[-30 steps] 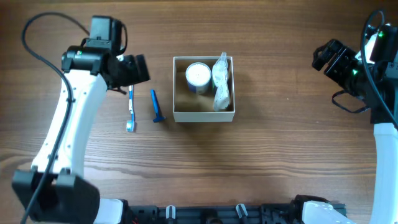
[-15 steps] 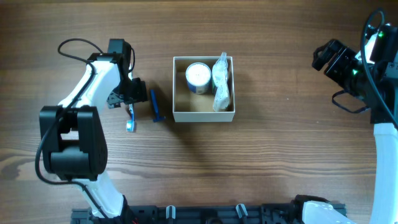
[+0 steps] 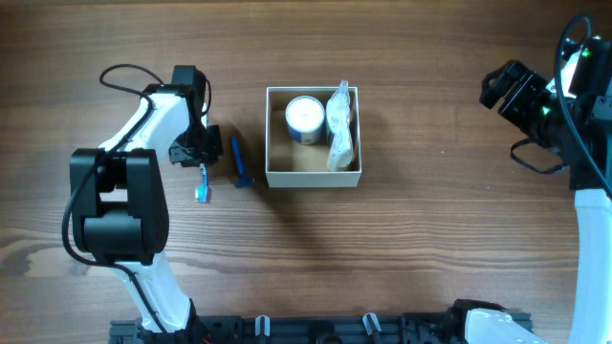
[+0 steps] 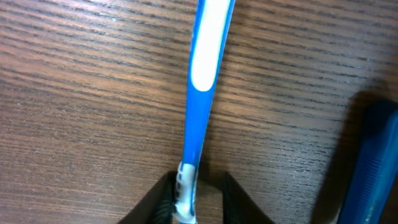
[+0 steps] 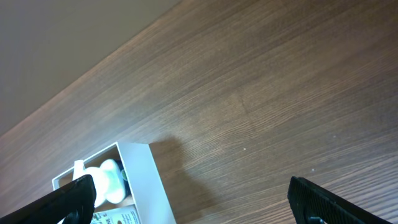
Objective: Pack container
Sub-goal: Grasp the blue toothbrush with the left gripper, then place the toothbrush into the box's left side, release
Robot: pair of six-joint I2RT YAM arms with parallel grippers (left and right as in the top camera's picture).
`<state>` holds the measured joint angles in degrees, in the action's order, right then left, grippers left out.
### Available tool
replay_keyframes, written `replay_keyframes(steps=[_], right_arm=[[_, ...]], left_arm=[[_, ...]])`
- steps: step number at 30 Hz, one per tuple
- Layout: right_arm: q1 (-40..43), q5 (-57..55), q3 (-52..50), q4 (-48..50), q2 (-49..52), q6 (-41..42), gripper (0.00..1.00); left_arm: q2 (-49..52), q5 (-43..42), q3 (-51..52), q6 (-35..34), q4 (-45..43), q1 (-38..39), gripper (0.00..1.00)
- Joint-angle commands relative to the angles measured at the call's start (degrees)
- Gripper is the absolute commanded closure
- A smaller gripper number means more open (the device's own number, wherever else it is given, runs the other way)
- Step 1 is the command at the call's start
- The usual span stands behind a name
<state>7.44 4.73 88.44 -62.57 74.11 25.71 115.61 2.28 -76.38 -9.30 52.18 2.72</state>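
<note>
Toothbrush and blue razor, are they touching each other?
Apart. The left wrist view shows bare table between the toothbrush and the razor; the overhead view shows the same gap.

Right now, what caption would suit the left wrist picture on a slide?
Left arm's fingers straddle the middle of a blue-and-white toothbrush lying on the wooden table, blue razor alongside.

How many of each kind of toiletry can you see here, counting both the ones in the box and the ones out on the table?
Toothbrush: 1
Razor: 1
White-lidded jar: 1
Clear packet: 1
Total: 4
</note>
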Motion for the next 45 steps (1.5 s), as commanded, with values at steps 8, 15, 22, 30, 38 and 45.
replay_keyframes(steps=[8, 15, 22, 30, 38, 45], right_arm=[[0.15, 0.72, 0.37, 0.17, 0.70, -0.04, 0.00], [0.13, 0.70, 0.37, 0.15, 0.70, -0.07, 0.00], [0.15, 0.72, 0.37, 0.17, 0.70, -0.07, 0.00], [0.15, 0.72, 0.37, 0.17, 0.70, -0.07, 0.00], [0.13, 0.70, 0.37, 0.17, 0.70, -0.07, 0.00], [0.15, 0.70, 0.37, 0.17, 0.70, -0.04, 0.00]], left_arm=[[-0.26, -0.28, 0.22, 0.11, 2.29, -0.33, 0.96], [-6.84, -2.10, -2.93, -0.11, 8.94, 0.33, 0.96], [-19.43, -14.25, -5.84, -3.15, 7.41, 7.63, 0.96], [-21.84, -8.31, -5.81, -3.39, -4.26, 19.74, 0.92], [-16.39, -4.70, -5.81, -3.56, -7.41, 21.86, 0.91], [-14.58, -2.82, -5.84, -3.56, -6.10, 21.88, 0.67]])
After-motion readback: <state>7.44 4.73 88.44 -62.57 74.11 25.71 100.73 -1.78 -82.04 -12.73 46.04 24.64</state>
